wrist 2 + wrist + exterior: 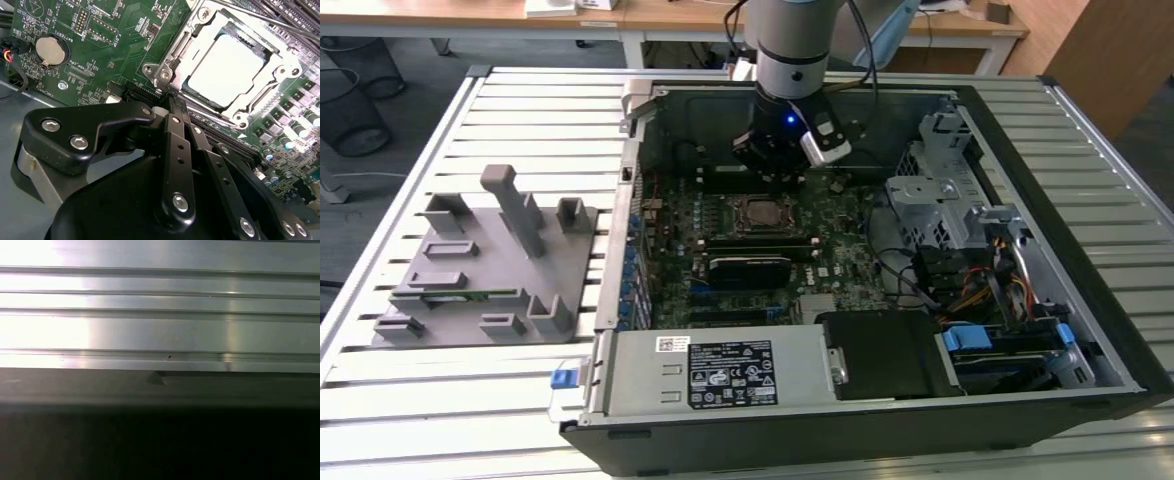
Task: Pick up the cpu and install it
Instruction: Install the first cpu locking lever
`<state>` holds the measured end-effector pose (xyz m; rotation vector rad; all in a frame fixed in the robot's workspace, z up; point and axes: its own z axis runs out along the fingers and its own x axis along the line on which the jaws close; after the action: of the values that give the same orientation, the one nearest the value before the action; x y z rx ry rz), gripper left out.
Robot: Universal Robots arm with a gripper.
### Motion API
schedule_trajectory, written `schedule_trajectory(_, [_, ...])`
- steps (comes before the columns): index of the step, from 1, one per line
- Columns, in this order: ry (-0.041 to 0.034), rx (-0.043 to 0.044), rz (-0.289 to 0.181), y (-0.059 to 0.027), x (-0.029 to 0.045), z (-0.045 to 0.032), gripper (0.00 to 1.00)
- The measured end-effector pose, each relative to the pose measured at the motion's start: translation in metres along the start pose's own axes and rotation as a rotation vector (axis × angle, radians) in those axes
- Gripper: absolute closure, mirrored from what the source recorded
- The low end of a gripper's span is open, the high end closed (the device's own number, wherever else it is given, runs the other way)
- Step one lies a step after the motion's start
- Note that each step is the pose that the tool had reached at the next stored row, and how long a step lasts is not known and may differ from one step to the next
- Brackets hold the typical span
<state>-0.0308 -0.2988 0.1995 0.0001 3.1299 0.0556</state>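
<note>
The cpu [225, 70], a flat square chip with a silver top, lies seated in the metal-framed socket [170, 55] on the green motherboard; in the exterior view the cpu [761, 213] sits mid-board inside the open computer case. My gripper [774, 178] hangs just behind the socket, a little above the board. In the second wrist view the gripper [167, 97] has its black fingers [176, 135] drawn together with nothing between them, the tips close to the socket's corner.
The case [1067, 330] holds a silver power supply [720, 375] along its near side, and drive cages [927, 200] and cables on the exterior view's right. A grey parts fixture [480, 260] stands on the slatted table [160, 320] at the exterior view's left. A coin battery [51, 50] sits on the board.
</note>
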Motion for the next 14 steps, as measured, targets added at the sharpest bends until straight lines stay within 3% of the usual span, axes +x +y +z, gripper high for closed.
schedule_trajectory(6, [0.0003,0.0042,0.0,-0.0001,-0.0001,0.0002,0.89])
schedule_trajectory(14, [0.0003,0.0187,0.0,-0.0002,-0.0002,0.0024,0.89])
